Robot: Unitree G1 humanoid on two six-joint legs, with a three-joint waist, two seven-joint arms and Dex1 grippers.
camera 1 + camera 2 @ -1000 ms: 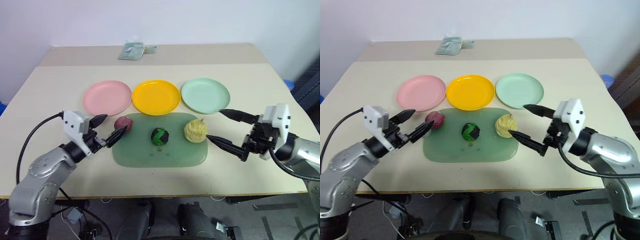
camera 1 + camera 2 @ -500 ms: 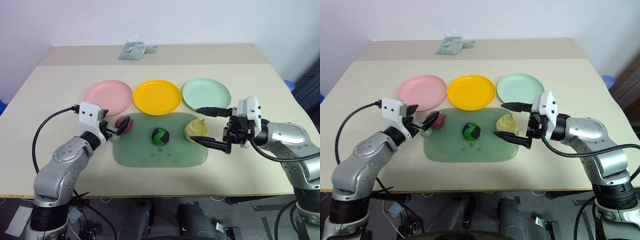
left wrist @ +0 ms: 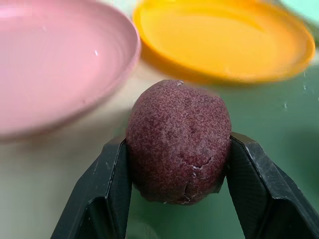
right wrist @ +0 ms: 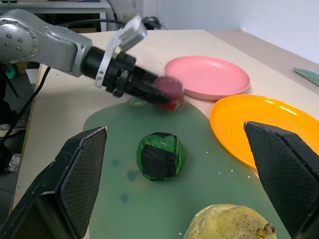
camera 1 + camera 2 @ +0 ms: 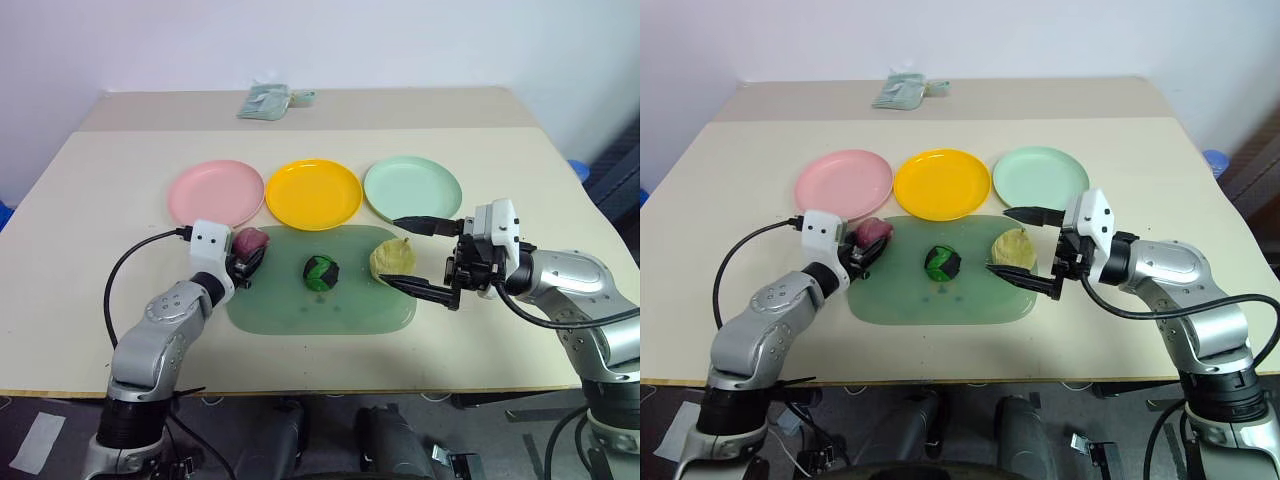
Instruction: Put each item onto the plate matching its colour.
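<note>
Left wrist view gave the close detail: left claw (image 3: 177, 199) pinched the reddish-purple lump (image 3: 178, 141), a finger on each flank, cracked grainy skin, long axis roughly upright. Head view placed it at the green mat's (image 5: 320, 308) left corner, just before the pink plate (image 5: 216, 192). Right claw (image 5: 412, 256) spread wide around the yellow fruit (image 5: 391, 260), not touching; its tip pointed toward the mint plate (image 5: 412, 187). Green-and-black ball (image 5: 320, 271) sat mid-mat, before the yellow plate (image 5: 313, 193). No readable writing.
</note>
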